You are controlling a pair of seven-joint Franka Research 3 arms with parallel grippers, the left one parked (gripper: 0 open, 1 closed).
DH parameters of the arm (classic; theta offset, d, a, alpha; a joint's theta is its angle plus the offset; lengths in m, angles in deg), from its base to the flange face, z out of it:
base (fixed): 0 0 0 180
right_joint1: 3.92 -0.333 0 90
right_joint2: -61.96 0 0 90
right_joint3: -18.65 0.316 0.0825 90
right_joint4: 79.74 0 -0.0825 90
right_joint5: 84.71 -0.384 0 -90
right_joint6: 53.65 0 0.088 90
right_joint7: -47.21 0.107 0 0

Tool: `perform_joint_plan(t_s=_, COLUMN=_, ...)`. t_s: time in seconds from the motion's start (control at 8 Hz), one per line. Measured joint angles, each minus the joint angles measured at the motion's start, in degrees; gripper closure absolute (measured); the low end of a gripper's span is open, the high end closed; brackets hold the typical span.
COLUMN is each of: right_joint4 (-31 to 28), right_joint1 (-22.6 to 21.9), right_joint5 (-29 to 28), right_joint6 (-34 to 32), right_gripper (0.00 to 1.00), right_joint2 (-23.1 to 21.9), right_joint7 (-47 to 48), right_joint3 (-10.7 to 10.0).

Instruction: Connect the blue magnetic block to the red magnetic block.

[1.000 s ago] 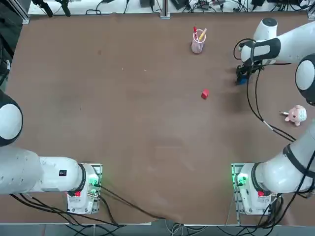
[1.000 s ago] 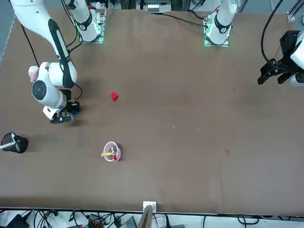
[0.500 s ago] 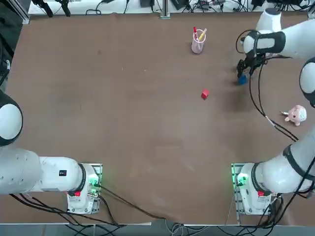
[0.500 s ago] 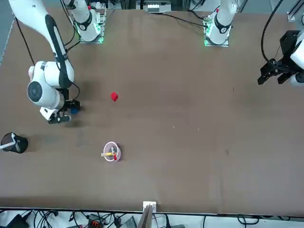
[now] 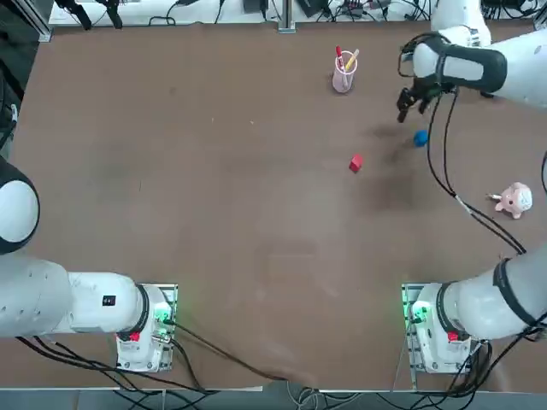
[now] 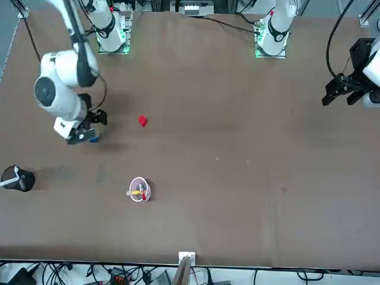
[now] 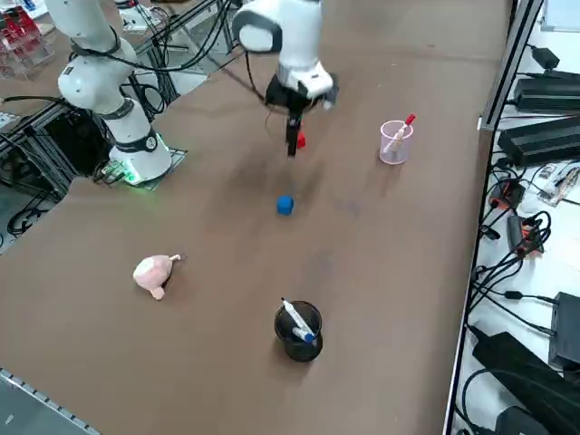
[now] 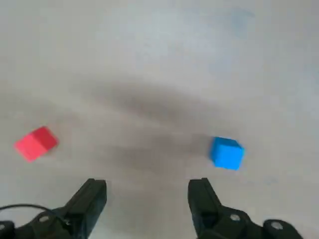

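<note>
The blue magnetic block (image 5: 420,137) lies alone on the brown table, a short way from the red magnetic block (image 5: 355,162); the two are apart. My right gripper (image 5: 407,102) hangs open and empty above the table, raised over the stretch between them. In the wrist view its two fingers (image 8: 92,198) stand wide, with the red block (image 8: 36,143) beyond one finger and the blue block (image 8: 226,153) beyond the other. From the side, the blue block (image 7: 285,205) sits in front of the gripper (image 7: 292,138), and the red block (image 7: 301,140) peeks from behind the fingers.
A clear cup (image 5: 344,73) with pens stands at the far edge, near the red block. A pink plush toy (image 5: 514,200) lies toward the right edge. A black pen holder (image 7: 298,331) stands at the far right corner.
My right gripper opened, let go of the blue block and rose away from it toward the red block. The blue block stays on the table; the red block has not moved.
</note>
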Motion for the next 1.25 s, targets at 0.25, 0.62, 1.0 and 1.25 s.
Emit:
perform_joint_plan(t_s=0.25, right_joint4=-0.9, right_joint1=-7.4, right_joint5=0.6, right_joint6=0.8, right_gripper=0.02, right_joint2=0.7, right_joint7=-0.9, right_joint3=0.3)
perform_joint_plan(t_s=0.62, right_joint4=-1.6, right_joint1=-14.8, right_joint5=1.4, right_joint6=5.0, right_gripper=0.03, right_joint2=4.1, right_joint7=-2.4, right_joint3=0.3)
perform_joint_plan(t_s=1.0, right_joint4=-1.7, right_joint1=-19.8, right_joint5=1.5, right_joint6=11.5, right_gripper=0.04, right_joint2=9.2, right_joint7=-2.5, right_joint3=0.3)
perform_joint_plan(t_s=1.25, right_joint4=-1.6, right_joint1=-21.4, right_joint5=1.7, right_joint6=12.9, right_gripper=0.03, right_joint2=11.7, right_joint7=-2.6, right_joint3=0.3)
